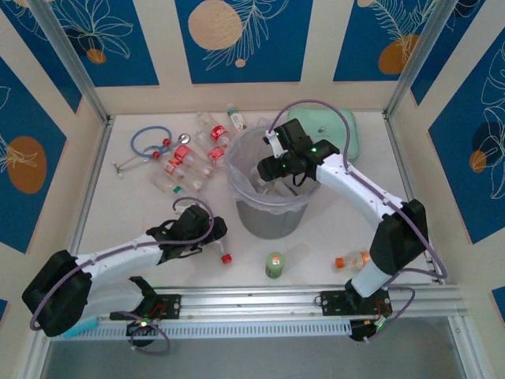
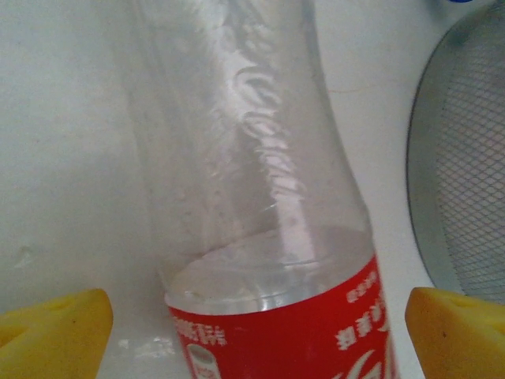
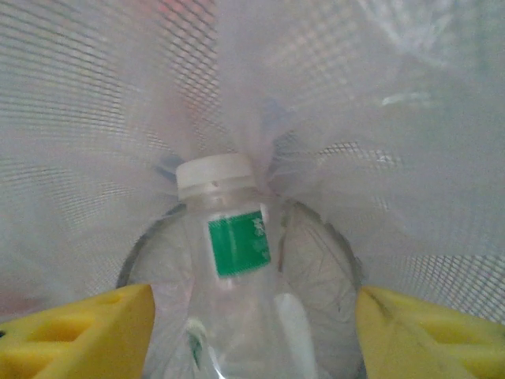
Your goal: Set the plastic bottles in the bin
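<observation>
Gaping, left gripper (image 2: 257,320) straddles red-labelled bottle (image 2: 260,189); right gripper (image 3: 254,320), jaws parted, straddles green-labelled bottle (image 3: 235,237) inside bin (image 1: 265,221).

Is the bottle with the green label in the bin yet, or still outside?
In. The green-labelled bottle sits between the yellow tips of the right claw, with the mesh wall of the bin all around.

Blue-tubed stethoscope (image 1: 162,148) lying far left on white table (image 1: 339,225) — mint-green zip case (image 1: 351,130) flat at far right by back wall; blue leaf-print wall panels (image 1: 237,39) — metal rail (image 1: 260,298) along near edge
</observation>
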Tool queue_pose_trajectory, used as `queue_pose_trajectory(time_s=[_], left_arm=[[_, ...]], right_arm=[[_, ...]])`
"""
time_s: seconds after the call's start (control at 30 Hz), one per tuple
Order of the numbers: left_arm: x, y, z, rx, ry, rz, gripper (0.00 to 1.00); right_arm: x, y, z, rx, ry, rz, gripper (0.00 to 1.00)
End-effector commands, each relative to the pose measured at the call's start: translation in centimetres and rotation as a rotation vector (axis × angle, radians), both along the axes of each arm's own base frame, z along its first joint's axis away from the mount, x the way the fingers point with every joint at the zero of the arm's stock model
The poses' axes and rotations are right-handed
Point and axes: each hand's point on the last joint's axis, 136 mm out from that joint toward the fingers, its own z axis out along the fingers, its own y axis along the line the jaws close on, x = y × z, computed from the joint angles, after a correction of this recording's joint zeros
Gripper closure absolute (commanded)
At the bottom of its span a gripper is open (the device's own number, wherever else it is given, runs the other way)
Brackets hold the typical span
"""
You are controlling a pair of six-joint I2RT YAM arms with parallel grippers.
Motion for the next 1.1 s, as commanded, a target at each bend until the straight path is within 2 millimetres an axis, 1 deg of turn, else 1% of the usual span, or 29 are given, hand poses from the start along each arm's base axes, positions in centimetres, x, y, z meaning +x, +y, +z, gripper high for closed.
queue_pose_trajectory(time_s=[0.0,0.13,0.33,0.47,0.57,0.6,0.67,0.77,0.83,0.9,1.0,1.07], left_arm=[[0.2,0.0,-0.3,-0.018,0.008,0.020,0.06],[0.0,0.1,-0.6,-0.012,0.018,0.021,0.09],[-0.3,0.0,-1.0,-0.020,0.036,0.019,0.14],[-0.3,-0.2,-1.2,-0.025,0.042,0.016,0.24],[-0.3,-0.3,-0.5,-0.024,0.039,0.006,0.34],[-0.2,-0.4,0.1,-0.014,0.029,-0.011,0.37],[-0.1,0.4,1.5,0.050,0.011,-0.030,0.42],[0.1,1.8,4.7,0.117,-0.050,-0.040,0.48],[0.4,2.5,7.4,0.129,-0.115,-0.041,0.49],[0.5,3.0,10.1,0.130,-0.180,-0.050,0.51],[0.6,3.1,14.8,0.122,-0.286,-0.087,0.52],[0.7,2.9,18.2,0.098,-0.363,-0.117,0.54]], right_arm=[[-1.3,-0.4,4.2,0.026,-0.053,0.003,0.31],[-2.8,-0.4,7.8,0.123,-0.087,0.016,0.28],[-4.6,-1.2,12.2,0.278,-0.150,0.008,0.26],[-5.4,-1.8,13.9,0.352,-0.181,-0.003,0.26],[-6.0,-2.3,14.8,0.386,-0.194,-0.005,0.25],[-6.2,-2.4,15.1,0.395,-0.198,-0.010,0.25],[-6.9,-2.7,15.8,0.408,-0.190,-0.017,0.26],[-8.4,-3.1,17.3,0.446,-0.201,0.001,0.26],[-9.3,-3.2,18.3,0.475,-0.214,0.020,0.26],[-10.1,-2.9,19.1,0.511,-0.216,0.053,0.27],[-10.9,-1.8,20.4,0.578,-0.205,0.114,0.29],[-11.1,-0.8,21.3,0.629,-0.185,0.154,0.31]])
